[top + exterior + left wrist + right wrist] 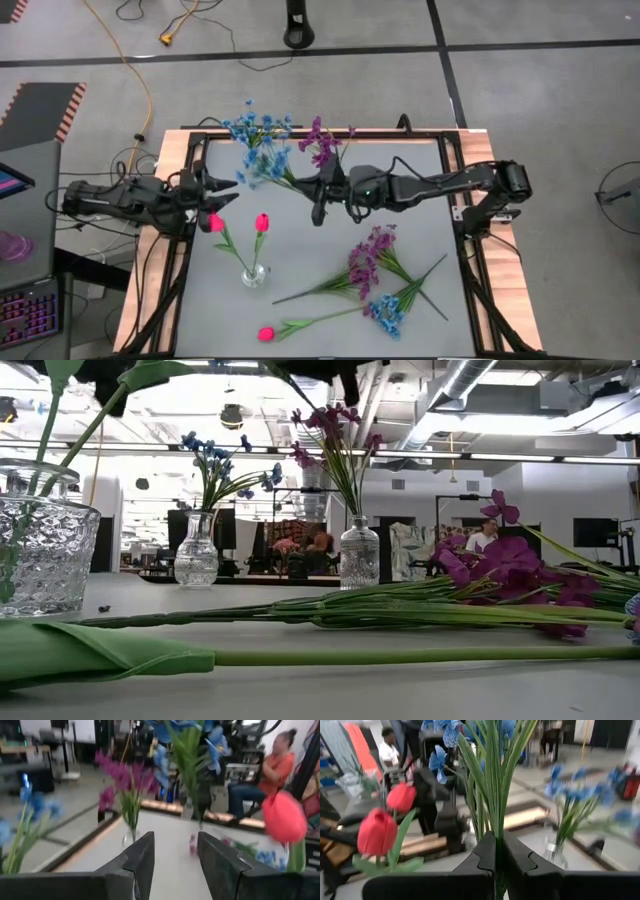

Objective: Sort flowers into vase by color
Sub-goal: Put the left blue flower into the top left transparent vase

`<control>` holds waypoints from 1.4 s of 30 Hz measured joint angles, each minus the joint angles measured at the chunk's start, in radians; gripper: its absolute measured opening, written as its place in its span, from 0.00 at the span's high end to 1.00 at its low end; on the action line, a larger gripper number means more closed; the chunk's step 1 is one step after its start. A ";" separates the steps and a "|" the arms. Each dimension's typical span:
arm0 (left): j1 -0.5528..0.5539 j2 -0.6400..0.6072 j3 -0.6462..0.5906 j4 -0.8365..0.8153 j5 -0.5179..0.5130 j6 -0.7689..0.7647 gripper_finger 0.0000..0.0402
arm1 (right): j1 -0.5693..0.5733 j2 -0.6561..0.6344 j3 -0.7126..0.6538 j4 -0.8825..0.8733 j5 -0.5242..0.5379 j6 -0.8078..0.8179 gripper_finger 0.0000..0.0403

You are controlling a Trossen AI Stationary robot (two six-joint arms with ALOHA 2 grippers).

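Item: flower sorting, mid-run. Three glass vases are standing on the grey table (420,240): a far-left vase (196,555) holding blue blooms (258,140), a far-centre vase (359,554) holding purple blooms (322,140), and a nearer vase (254,274) holding two pink-red tulips (262,223). The right gripper (318,212) is hanging over the table's middle, just near of the purple vase, its fingers pinched tight on a blue stem (492,780) whose green stalks are rising between them in its wrist view. The left gripper (222,199) is moving at the left side beside a tulip bud, its fingers (142,855) parted and carrying nothing. Still lying loose at the near right are two purple stems (365,262), a blue stem on the table (385,312) and a tulip (266,334). Step in hand, as judged: carrying the held blue stem toward its colour-matched vase. The next move is calling for a shift left and far to the blue vase, lining the stalk end over the narrow mouth without knocking the blooms already there.
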 joint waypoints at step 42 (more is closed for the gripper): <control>0.019 0.282 0.000 0.597 0.041 0.236 0.66 | -0.027 0.077 0.000 0.442 -0.121 -0.139 0.89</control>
